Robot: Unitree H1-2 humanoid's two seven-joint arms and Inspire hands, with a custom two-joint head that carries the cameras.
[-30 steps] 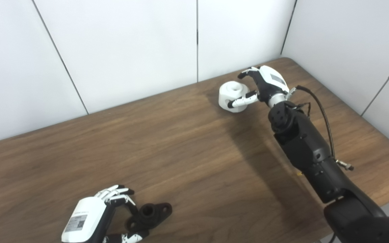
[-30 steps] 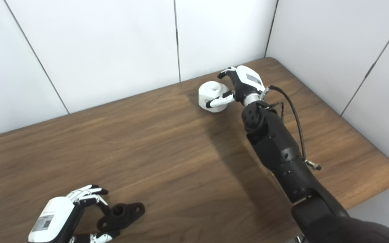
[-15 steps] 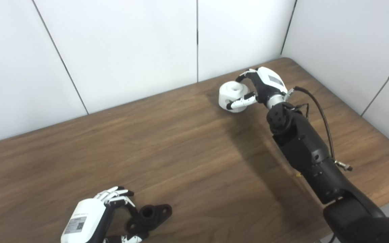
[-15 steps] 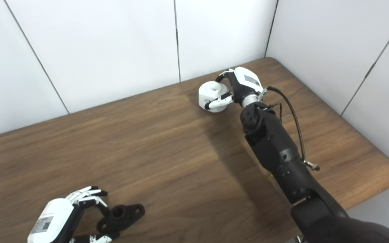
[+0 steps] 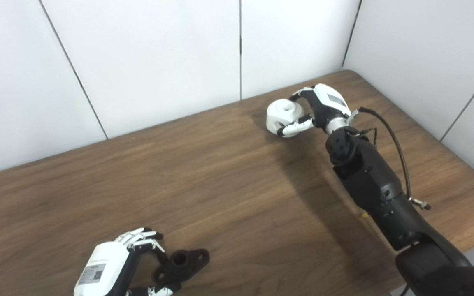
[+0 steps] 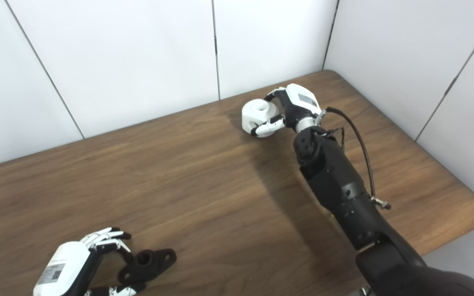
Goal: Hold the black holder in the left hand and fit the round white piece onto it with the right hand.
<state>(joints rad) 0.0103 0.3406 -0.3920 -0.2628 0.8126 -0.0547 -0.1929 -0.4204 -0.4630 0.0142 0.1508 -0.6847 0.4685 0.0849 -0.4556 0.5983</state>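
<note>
Near the tabletop's (image 5: 228, 181) front left corner, seen from the left eye, the black holder (image 5: 181, 263) is lying flat, its long axis running from near left to far right and its bored hub facing up. The left hand (image 5: 115, 269) is curling over the holder's near-left end, fingers (image 5: 142, 240) bent above and thumb below; whether it is gripping firmly I cannot tell.

Toward the far right corner, seen from the right eye, the round white piece (image 6: 256, 115) is sitting on the wood with its recessed round face turned upward. The right hand (image 6: 290, 107) is wrapping around it from the right, fingers arching over the far rim and thumb pressing the near side, closing on the piece.
</note>
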